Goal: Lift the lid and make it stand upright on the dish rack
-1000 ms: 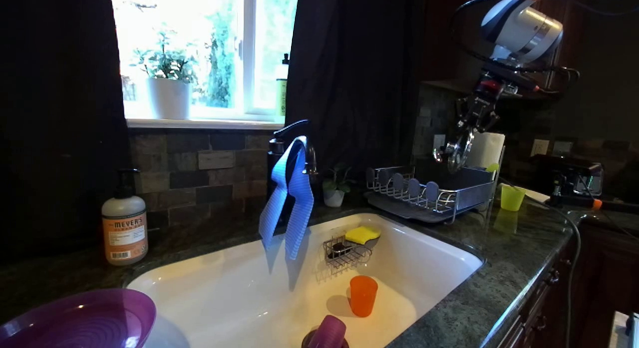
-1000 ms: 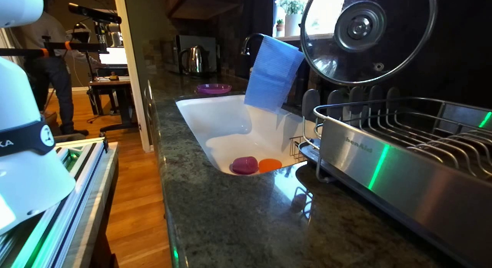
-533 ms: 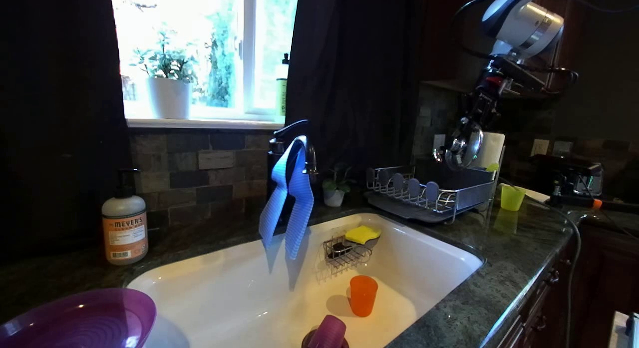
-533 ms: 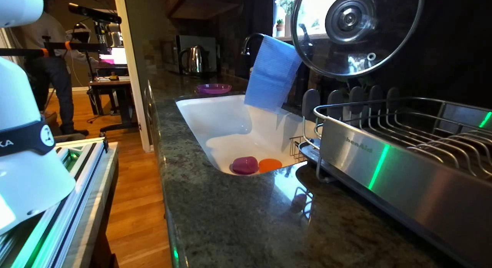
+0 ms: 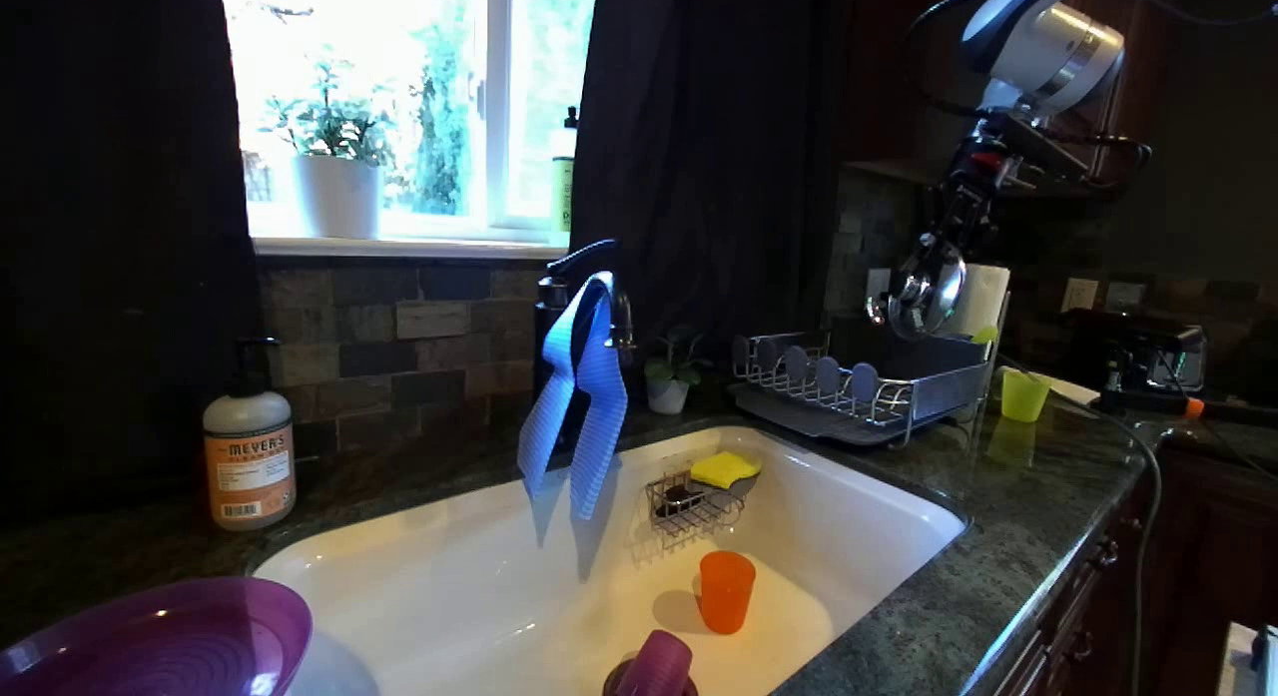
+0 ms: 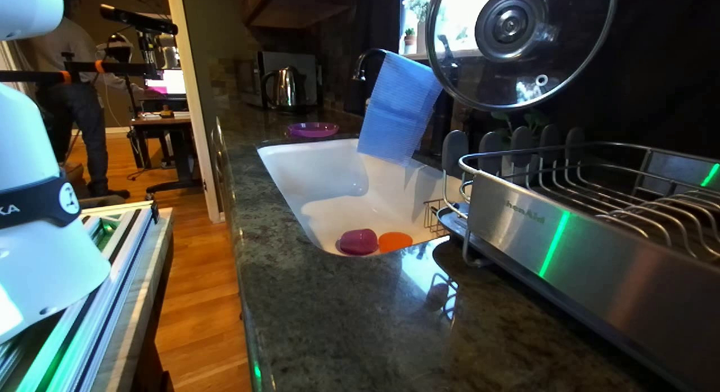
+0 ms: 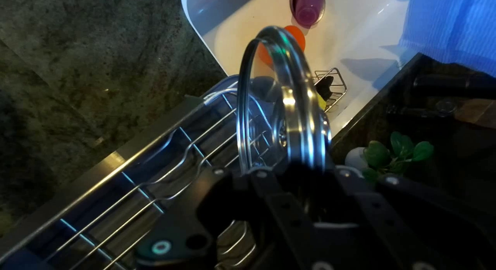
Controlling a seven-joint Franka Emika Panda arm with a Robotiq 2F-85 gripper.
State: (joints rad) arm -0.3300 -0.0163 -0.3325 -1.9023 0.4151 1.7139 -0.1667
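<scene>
The lid is see-through with a silvery rim and a round knob. It hangs on edge, tilted a little, in the air above the dish rack in an exterior view (image 5: 929,295), in an exterior view (image 6: 510,26) and in the wrist view (image 7: 298,107). My gripper (image 7: 290,167) is shut on the lid's upper edge; it also shows in an exterior view (image 5: 944,242). The exact finger contact is dark. The dish rack, with metal wires, grey prongs and a dark tray, stands below, apart from the lid, in both exterior views (image 5: 944,384) (image 6: 596,234) and the wrist view (image 7: 182,157).
The white sink (image 5: 479,566) with an orange cup (image 5: 727,591) and purple cup (image 5: 659,664) lies beside the rack. A blue cloth (image 6: 399,108) hangs on the faucet. A small potted plant (image 5: 669,381), a paper roll (image 5: 983,295) and a green cup (image 5: 1024,396) stand near the rack.
Over the last second my gripper has raised the lid slightly and turned it a little; it moved up and left in an exterior view. In the last half second it has hardly moved.
</scene>
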